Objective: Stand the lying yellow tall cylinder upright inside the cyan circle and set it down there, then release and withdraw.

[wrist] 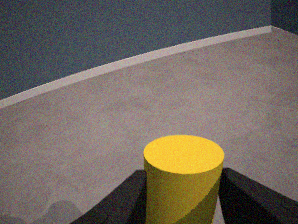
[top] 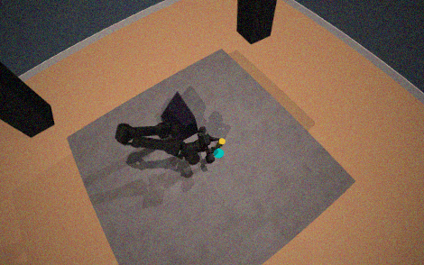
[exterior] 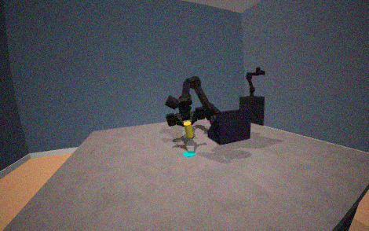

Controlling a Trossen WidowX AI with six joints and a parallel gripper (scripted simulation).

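Blue walls [exterior: 118, 59] behind grey tabletop [top: 271, 189] [exterior: 165, 188] [wrist: 100, 135]; claw [top: 216, 142] [exterior: 188, 121] [wrist: 182, 179] clamped on yellow cyl. [top: 222, 141] [exterior: 188, 130] [wrist: 183, 155], near upright w/ slight tilt, held above table, near but not in cyan circle [top: 218, 153] [exterior: 189, 154]; dark block [top: 180, 114] [exterior: 231, 126] beside arm [top: 158, 145] [exterior: 200, 92], 2nd small arm [exterior: 251, 82] on stand [exterior: 252, 110] in bkgd
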